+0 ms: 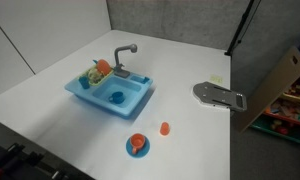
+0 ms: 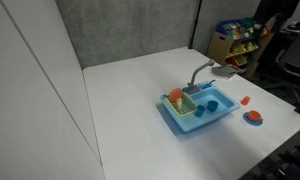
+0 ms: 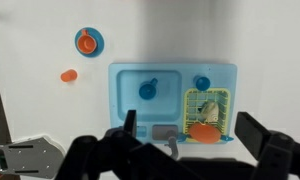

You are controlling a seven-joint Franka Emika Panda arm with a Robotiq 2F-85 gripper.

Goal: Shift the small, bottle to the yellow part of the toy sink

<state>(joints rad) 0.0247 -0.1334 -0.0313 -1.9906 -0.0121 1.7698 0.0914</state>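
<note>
The light blue toy sink (image 3: 125, 78) with a grey faucet (image 1: 121, 55) stands on the white table. Its yellow rack section (image 3: 222, 97) forms one end, also seen in both exterior views (image 1: 92, 77) (image 2: 179, 101). A small pale whitish bottle (image 3: 199, 104) lies inside the rack, beside an orange round item (image 3: 201, 131). My gripper (image 3: 195, 135) is open and empty, high above the sink's faucet side. It shows only in the second exterior view.
One blue round piece sits in the basin, another by the rack. An orange cup on a blue saucer (image 1: 138, 145) and a small orange piece (image 1: 165, 128) lie in front of the sink. A grey metal plate (image 1: 220, 95) lies at the table edge.
</note>
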